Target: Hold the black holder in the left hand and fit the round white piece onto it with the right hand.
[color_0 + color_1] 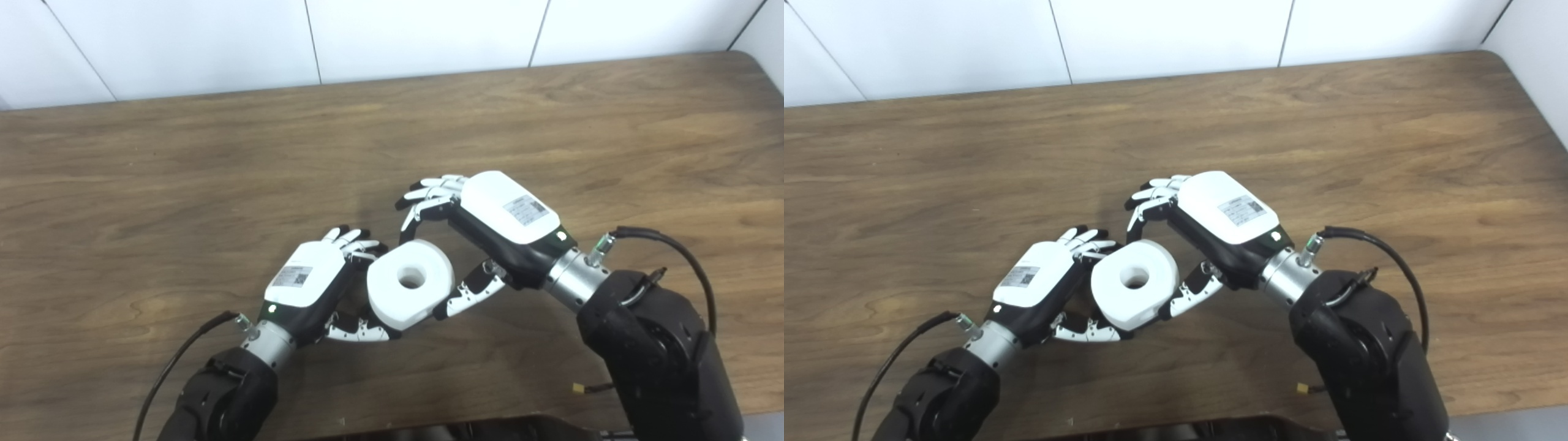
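I see my left hand (309, 282) curled around the round white piece (409, 283), holder hidden beneath; my right hand (484, 226) spreads loosely, thumb touching its right side, above the near table (184, 184).

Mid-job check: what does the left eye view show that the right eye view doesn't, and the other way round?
Only the left eye view: more table to the left of the hands.
Only the right eye view: more white wall beside the table's far right corner.
Both: the round white piece between the left hand and right hand, right thumb against its side. The black holder cannot be made out in either.
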Robot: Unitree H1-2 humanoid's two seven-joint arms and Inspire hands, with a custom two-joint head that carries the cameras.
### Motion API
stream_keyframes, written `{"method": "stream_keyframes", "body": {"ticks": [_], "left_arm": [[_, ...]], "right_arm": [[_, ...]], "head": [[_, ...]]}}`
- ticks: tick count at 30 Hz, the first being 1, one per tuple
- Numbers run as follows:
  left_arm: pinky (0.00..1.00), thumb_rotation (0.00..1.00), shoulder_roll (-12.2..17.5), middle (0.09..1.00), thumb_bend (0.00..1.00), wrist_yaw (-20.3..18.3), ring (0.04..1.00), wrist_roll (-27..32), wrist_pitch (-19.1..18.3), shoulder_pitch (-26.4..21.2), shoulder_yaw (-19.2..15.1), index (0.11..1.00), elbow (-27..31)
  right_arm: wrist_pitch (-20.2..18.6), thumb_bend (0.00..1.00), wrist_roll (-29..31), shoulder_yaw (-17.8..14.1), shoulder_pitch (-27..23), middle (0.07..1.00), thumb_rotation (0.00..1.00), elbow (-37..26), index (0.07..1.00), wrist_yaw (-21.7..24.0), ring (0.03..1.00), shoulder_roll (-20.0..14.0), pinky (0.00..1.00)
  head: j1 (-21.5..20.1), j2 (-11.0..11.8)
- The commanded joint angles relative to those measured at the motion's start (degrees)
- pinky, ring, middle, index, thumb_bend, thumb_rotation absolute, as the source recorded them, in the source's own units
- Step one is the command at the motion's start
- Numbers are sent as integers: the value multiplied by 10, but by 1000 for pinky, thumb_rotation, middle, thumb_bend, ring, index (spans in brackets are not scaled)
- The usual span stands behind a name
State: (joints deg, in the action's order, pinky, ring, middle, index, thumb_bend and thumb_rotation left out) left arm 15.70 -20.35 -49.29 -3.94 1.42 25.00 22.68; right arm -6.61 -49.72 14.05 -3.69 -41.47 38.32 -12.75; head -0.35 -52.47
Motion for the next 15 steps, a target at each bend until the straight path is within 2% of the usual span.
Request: {"method": "stream_keyframes", "body": {"ticks": [1,15], "left_arm": [[992,58,-2,825,518,-19,934,-6,1,2,10,484,5],[991,59,-4,822,518,-17,930,-8,3,5,9,484,6]], "right_arm": [[14,520,4,-4,-8,803,148,-6,482,-16,873,-4,879],[41,521,1,-6,7,811,148,9,481,-54,867,1,864]], "head": [[0,0],[0,0]]}}
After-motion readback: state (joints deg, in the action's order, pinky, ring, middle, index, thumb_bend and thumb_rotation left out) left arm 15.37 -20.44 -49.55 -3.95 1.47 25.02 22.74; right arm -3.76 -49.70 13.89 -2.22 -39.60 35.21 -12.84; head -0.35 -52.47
